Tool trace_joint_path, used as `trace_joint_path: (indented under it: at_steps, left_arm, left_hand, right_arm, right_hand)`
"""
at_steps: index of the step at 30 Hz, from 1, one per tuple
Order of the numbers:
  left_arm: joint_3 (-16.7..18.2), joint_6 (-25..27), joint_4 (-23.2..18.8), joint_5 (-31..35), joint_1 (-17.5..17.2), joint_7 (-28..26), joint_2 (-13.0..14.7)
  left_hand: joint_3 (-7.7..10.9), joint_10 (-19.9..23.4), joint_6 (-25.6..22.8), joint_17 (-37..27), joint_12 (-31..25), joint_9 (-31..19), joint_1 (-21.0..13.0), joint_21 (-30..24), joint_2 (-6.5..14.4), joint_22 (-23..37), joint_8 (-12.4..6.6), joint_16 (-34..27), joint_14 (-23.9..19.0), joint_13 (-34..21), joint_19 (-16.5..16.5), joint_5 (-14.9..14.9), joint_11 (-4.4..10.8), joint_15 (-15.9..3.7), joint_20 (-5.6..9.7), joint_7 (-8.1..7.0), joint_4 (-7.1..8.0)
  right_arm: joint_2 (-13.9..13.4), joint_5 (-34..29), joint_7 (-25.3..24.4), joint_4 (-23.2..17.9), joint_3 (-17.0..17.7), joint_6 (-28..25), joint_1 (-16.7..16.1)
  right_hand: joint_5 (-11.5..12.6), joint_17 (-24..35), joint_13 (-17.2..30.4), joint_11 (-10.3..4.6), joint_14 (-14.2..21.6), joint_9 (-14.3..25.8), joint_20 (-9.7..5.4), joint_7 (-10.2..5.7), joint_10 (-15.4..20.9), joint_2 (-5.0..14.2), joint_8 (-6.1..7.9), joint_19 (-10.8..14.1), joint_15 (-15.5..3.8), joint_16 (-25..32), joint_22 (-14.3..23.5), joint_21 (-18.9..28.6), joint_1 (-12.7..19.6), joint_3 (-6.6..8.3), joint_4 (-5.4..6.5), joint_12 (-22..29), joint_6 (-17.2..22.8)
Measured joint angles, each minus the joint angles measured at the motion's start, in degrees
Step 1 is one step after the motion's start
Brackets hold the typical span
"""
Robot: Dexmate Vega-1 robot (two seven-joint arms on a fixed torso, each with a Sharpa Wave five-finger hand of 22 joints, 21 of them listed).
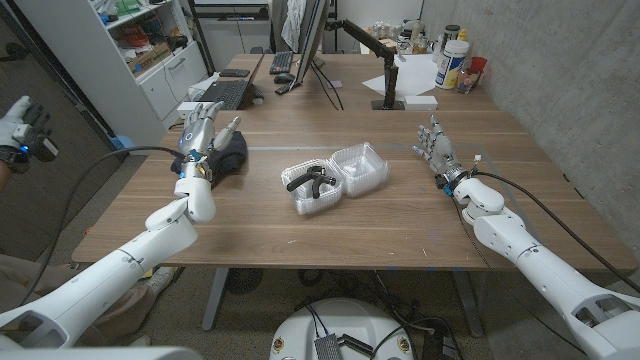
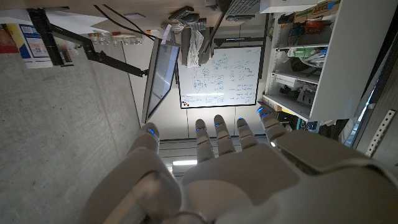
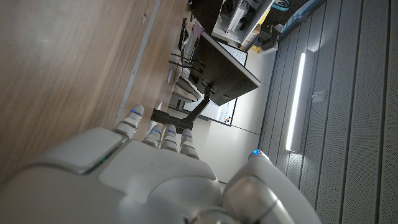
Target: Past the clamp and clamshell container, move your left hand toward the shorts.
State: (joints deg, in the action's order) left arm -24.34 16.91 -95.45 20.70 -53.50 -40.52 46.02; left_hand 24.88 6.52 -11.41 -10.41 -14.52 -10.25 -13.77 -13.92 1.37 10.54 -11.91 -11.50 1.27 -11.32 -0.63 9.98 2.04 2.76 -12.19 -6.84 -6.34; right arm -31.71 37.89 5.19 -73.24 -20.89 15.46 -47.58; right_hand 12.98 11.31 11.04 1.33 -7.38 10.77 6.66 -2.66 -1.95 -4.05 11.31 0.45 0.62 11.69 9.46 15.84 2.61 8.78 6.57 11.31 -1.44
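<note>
The dark shorts (image 1: 232, 152) lie bunched on the table at the left. My left hand (image 1: 201, 131) hovers right beside and partly over them, fingers straight and apart, holding nothing; the left wrist view shows its fingers (image 2: 217, 134) spread. A clear clamshell container (image 1: 337, 176) stands open in the middle of the table with a black clamp (image 1: 312, 183) inside its near half. My right hand (image 1: 437, 146) is at the right side of the table, fingers extended and empty; its fingers (image 3: 163, 137) show apart in the right wrist view.
A laptop (image 1: 222, 92) sits at the back left behind the shorts. A monitor (image 1: 313, 40), a monitor arm base (image 1: 386, 90), papers and bottles (image 1: 452, 60) stand at the back. A person's gloved hand (image 1: 24, 128) shows at the left edge.
</note>
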Motion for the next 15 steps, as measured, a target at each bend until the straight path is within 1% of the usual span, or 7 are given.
trace_joint_path:
  at_steps: [4, 6, 7, 9, 15]
  left_arm:
    - [-0.19, 0.25, 0.56, -0.21, 0.43, 0.46, -0.15]
    - [-0.19, 0.45, 0.56, -0.36, 0.43, 0.73, -0.15]
    - [-0.52, 0.54, 1.38, -0.41, 1.18, 0.82, -0.37]
    - [-0.71, 0.76, 1.8, -0.57, 1.57, 1.09, -0.48]
    - [-1.02, 1.35, 2.43, -1.02, 2.16, 1.78, -0.66]
  left_hand:
    - [0.0, 0.0, -0.08, 0.0, 0.0, 0.0, 0.0, 0.0, 0.0, 0.0, 0.0, 0.0, 0.0, 0.0, 0.0, 0.0, 0.0, 0.0, 0.0, 0.08, 0.0]
    - [0.0, 0.0, -0.08, 0.0, 0.0, 0.0, 0.0, 0.0, 0.0, 0.0, 0.0, 0.0, 0.0, 0.0, 0.52, 0.0, 0.0, 0.0, 0.1, 0.08, 0.0]
    - [0.11, 0.0, -0.08, 0.0, 0.0, 0.0, 0.0, 0.0, 0.0, 0.0, 0.0, 0.0, 0.0, 0.0, 0.53, 0.0, 0.0, 0.0, 0.1, 0.09, -0.1]
    - [0.24, 0.0, -0.08, 0.0, 0.0, 0.0, 0.0, 0.0, 0.0, 0.0, 0.0, 0.0, 0.0, 0.0, 0.52, 0.0, 0.0, 0.0, 0.1, 0.09, -0.23]
    - [0.24, 0.0, -0.08, 0.0, 0.0, 0.0, 0.0, 0.0, 0.0, 0.0, 0.0, 0.0, 0.0, 0.0, 0.51, 0.0, 0.0, 0.0, 0.11, 0.09, -0.23]
  right_arm:
    - [-0.02, 0.04, 0.1, 0.16, 0.05, 0.0, -0.05]
    - [-0.02, 0.04, 0.1, 0.22, 0.1, 0.0, -0.08]
    - [-0.02, 0.15, 0.2, 0.24, 0.12, 0.04, -0.09]
    - [-0.03, 0.23, 0.24, 0.28, 0.18, 0.08, -0.12]
    - [-0.07, 0.3, 0.31, 0.39, 0.27, 0.23, -0.21]
  right_hand:
    - [0.0, 0.0, 0.0, 0.0, 0.0, 0.0, 0.0, 0.0, 0.0, 0.0, 0.0, 0.0, 0.0, 0.0, 0.0, 0.0, 0.0, 0.0, 0.0, 0.0, 0.0]
    - [0.0, 0.0, 0.0, 0.0, 0.0, 0.0, 0.0, 0.0, 0.0, 0.0, 0.0, 0.0, 0.0, 0.0, 0.0, 0.0, 0.0, 0.0, 0.0, 0.0, 0.0]
    - [0.0, 0.0, 0.0, 0.0, 0.0, 0.0, 0.0, 0.0, 0.0, 0.0, 0.0, 0.0, 0.0, 0.0, 0.0, 0.0, 0.0, 0.0, 0.0, 0.0, 0.0]
    - [0.0, 0.0, 0.0, 0.0, 0.0, 0.0, 0.0, 0.0, 0.0, 0.0, 0.0, 0.0, 0.0, 0.0, 0.0, 0.0, 0.0, 0.0, 0.0, 0.0, 0.0]
    - [0.0, 0.0, 0.0, 0.0, 0.0, 0.0, 0.01, 0.0, 0.0, 0.0, 0.0, 0.02, -0.01, 0.0, 0.0, -0.39, 0.0, 0.0, 0.0, 0.0, 0.0]
